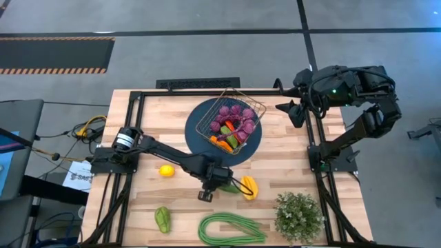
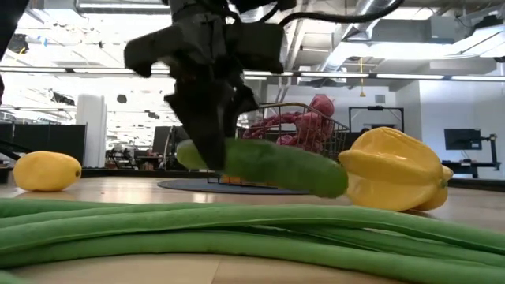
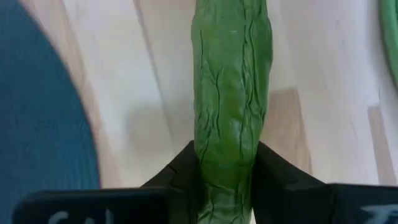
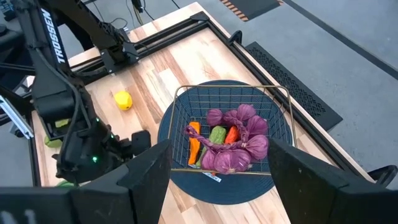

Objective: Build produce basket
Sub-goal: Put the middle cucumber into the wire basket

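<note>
Gripping the cucumber (image 3: 231, 112) near one end, left gripper (image 3: 227, 180) clamped tight near the middle of the table — we judge it light, stiff, slick, so mid-body holds better; right gripper (image 4: 217, 165) open, empty, at the far right corner.

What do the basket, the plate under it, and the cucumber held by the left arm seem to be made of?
The basket looks like thin metal wire: an open grid you see through, with a coppery shine. The plate looks matte dark blue, maybe plastic or ceramic; unclear. The cucumber, gripped by the left gripper, seems soft plastic or rubber: dull green, with moulded wrinkles.
</note>
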Tool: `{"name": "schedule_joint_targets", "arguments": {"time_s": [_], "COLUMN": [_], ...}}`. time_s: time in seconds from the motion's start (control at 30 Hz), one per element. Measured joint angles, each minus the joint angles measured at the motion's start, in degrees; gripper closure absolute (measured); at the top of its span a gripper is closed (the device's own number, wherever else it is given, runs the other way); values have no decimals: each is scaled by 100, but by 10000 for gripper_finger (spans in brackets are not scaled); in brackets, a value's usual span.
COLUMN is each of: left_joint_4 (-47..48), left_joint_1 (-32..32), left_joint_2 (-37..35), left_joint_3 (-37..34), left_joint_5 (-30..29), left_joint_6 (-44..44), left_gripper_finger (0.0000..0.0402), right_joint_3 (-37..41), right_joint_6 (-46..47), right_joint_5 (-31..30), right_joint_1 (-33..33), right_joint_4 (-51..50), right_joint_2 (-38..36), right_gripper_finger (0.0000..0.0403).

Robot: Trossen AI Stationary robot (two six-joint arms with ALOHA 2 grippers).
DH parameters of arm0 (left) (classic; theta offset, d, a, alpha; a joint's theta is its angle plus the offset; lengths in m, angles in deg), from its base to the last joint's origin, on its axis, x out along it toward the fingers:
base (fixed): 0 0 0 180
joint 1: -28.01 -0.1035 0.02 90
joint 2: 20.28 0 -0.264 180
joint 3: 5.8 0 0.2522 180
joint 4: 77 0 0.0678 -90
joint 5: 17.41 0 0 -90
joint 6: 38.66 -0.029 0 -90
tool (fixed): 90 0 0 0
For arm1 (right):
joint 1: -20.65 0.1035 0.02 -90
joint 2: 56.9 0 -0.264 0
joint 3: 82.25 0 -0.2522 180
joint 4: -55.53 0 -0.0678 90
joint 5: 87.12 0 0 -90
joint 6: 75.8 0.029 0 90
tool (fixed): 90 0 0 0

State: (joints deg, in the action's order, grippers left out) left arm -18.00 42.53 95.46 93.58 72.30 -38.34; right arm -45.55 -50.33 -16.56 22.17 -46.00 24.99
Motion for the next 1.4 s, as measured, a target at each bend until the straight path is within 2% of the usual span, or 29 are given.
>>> {"name": "schedule_joint_targets", "arguments": {"time_s": [0.27, 0.5, 0.67, 0.77, 0.9, 1.03, 1.1, 1.4], "left_joint_4": [1585, 2652, 3666, 4087, 3989, 3423, 3038, 2253], "left_joint_1": [-2, -93, -477, -922, -1589, -2216, -2481, -3221], "left_joint_2": [-39, -155, -187, -228, -308, -309, -308, -307], "left_joint_3": [1355, 2829, 3751, 4066, 4126, 3999, 3812, 2612], "left_joint_5": [-464, -1390, -2284, -2448, -2241, -1415, -1009, -196], "left_joint_6": [42, -44, -107, 165, 249, 239, 206, 270], "left_gripper_finger": [332, 332, 332, 332, 332, 332, 332, 332], "right_joint_3": [0, 0, 0, 1, 0, 0, 0, 0], "right_joint_6": [-26, -50, -66, -66, -66, -153, -157, -167], "right_joint_5": [0, 4, 7, 10, 15, 15, 15, 15], "right_joint_1": [-1, -1, 0, 0, 0, 0, 0, 0], "right_joint_4": [-1, -14, -45, -52, -52, -52, -52, -52], "right_joint_2": [0, -2, -2, -2, -2, -2, -2, -2], "right_gripper_finger": [122, 122, 122, 122, 122, 122, 122, 122]}}
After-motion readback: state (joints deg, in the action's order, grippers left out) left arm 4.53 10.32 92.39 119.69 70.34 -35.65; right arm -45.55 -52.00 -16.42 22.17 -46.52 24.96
